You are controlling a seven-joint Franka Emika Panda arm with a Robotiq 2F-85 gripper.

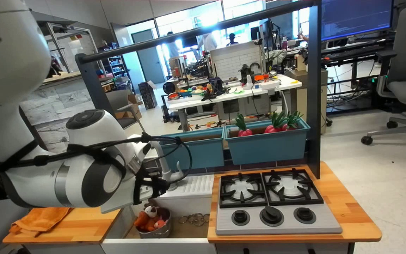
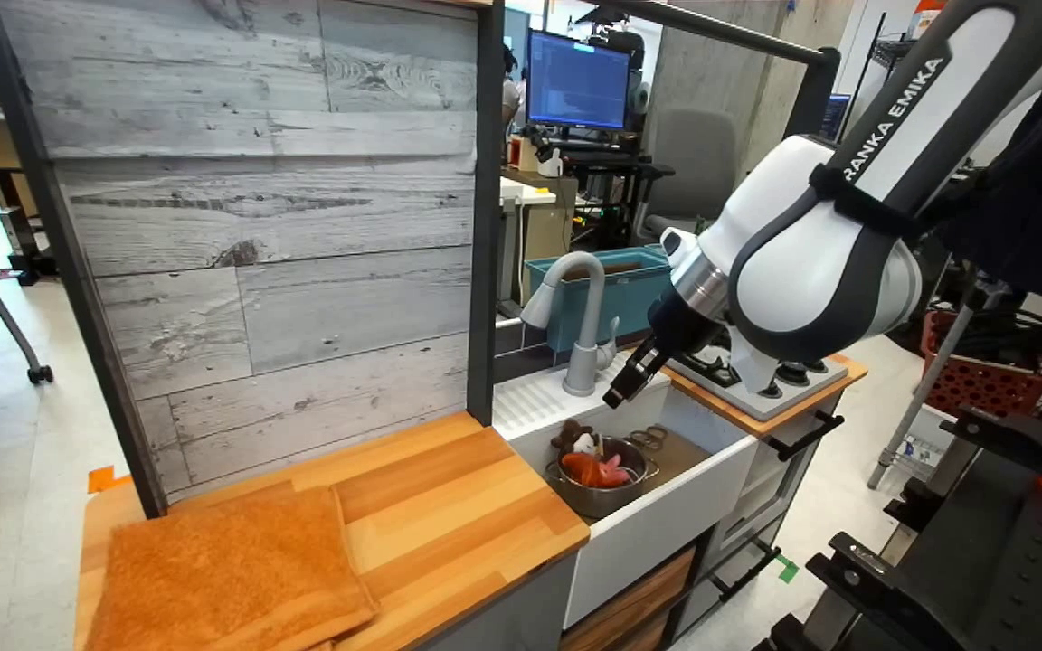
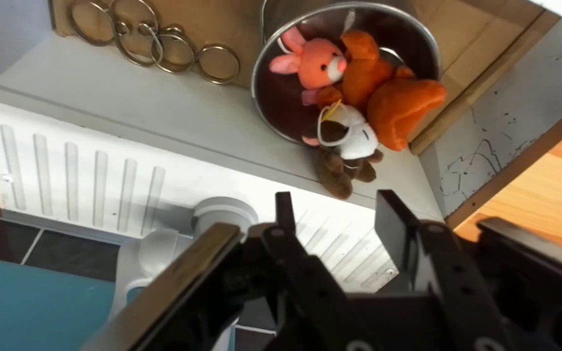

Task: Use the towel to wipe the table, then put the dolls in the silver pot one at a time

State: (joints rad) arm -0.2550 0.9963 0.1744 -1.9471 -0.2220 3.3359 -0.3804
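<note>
The silver pot (image 3: 281, 105) stands in the sink and also shows in both exterior views (image 1: 164, 231) (image 2: 598, 502). Inside it are a pink rabbit doll (image 3: 316, 63), an orange doll (image 3: 398, 107) and a brown-and-white doll (image 3: 356, 139). The orange and brown-and-white dolls stick out over the rim. The orange towel (image 2: 232, 561) lies flat on the wooden counter, also seen in an exterior view (image 1: 42, 219). My gripper (image 3: 334, 200) is open with nothing between its fingers. It hangs above the sink, apart from the pot and dolls, as both exterior views show (image 1: 152, 188) (image 2: 627, 384).
A grey faucet (image 2: 589, 325) rises behind the sink, close to the gripper. Metal rings (image 3: 173, 48) lie in the sink beside the pot. A stove (image 1: 277, 225) stands on the counter past the sink. Teal planters (image 1: 266, 146) and a dark frame post (image 1: 314, 91) stand behind.
</note>
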